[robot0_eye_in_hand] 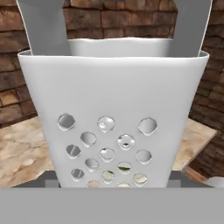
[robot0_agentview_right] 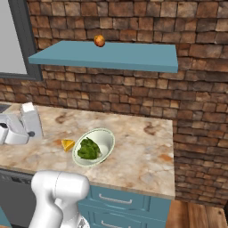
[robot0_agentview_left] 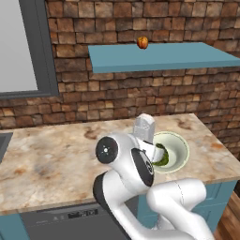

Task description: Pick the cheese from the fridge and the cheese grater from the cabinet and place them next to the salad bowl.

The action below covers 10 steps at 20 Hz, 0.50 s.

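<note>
The white cheese grater [robot0_eye_in_hand: 113,127] stands upright close in front of the hand camera, its perforated face toward me. My gripper [robot0_agentview_right: 23,129] reaches in from the left, shut on the cheese grater [robot0_agentview_right: 32,116] low over the marble counter, left of the salad bowl [robot0_agentview_right: 107,136]. The grater's top [robot0_agentview_left: 144,125] shows behind my arm, beside the bowl [robot0_agentview_left: 183,146]. A small yellow cheese wedge [robot0_agentview_right: 67,144] lies on the counter, touching the bowl's left side. The teal cabinet shelf [robot0_agentview_left: 159,57] [robot0_agentview_right: 111,57] hangs on the brick wall above. The fridge is out of view.
A small red-orange fruit [robot0_agentview_left: 142,42] [robot0_agentview_right: 99,41] sits on the shelf. A grey-framed window [robot0_agentview_left: 28,47] is at the left, a sink edge [robot0_agentview_left: 2,140] beside it. The counter [robot0_agentview_right: 147,156] ends at the right above teal drawers [robot0_agentview_right: 120,202].
</note>
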Motion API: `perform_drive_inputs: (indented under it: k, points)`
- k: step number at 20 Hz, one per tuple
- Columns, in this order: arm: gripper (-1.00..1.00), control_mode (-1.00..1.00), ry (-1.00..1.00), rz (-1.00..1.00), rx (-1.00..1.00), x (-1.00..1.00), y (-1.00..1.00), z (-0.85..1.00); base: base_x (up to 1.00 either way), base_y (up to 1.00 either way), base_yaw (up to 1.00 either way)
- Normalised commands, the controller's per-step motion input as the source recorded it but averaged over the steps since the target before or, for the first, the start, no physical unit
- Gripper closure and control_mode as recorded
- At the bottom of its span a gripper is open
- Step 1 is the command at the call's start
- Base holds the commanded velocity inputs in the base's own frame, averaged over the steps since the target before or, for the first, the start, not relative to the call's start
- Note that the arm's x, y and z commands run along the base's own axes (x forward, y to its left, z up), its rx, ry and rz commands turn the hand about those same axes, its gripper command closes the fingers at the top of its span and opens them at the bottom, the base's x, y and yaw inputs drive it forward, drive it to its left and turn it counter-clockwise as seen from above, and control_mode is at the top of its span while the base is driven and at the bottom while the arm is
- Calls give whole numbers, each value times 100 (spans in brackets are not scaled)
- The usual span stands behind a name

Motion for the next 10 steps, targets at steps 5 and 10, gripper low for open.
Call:
perform_drive_inputs:
  k: [5,10]
  points:
    - [100,-100,10,-25,0,5,8,-60,0,0,0]
    - [100,-100,2,-19,0,5,3,-60,0,0,0]
